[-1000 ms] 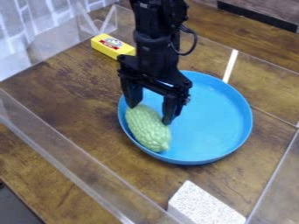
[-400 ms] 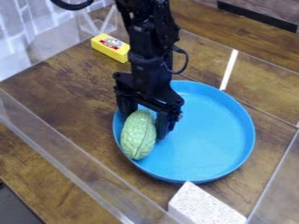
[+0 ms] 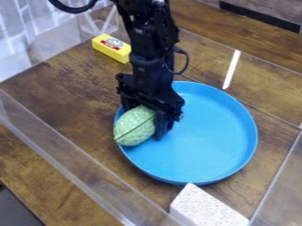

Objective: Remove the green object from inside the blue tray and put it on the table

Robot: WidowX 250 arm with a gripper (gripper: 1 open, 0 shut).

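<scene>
The green object, a bumpy light green oval, sits at the left edge of the blue tray, partly over its rim. My black gripper comes straight down on it. One finger stands on either side, and the jaws are pressed against its upper part, so the gripper is shut on it. The object's top end is hidden behind the fingers. The dark wooden table surrounds the tray.
A small yellow block lies on the table behind the arm. A white speckled block stands at the front edge. Clear acrylic walls border the table on the left and front.
The gripper has come down over the green object and its jaws have narrowed onto it. The object has turned and shifted slightly up and left toward the tray's rim.
</scene>
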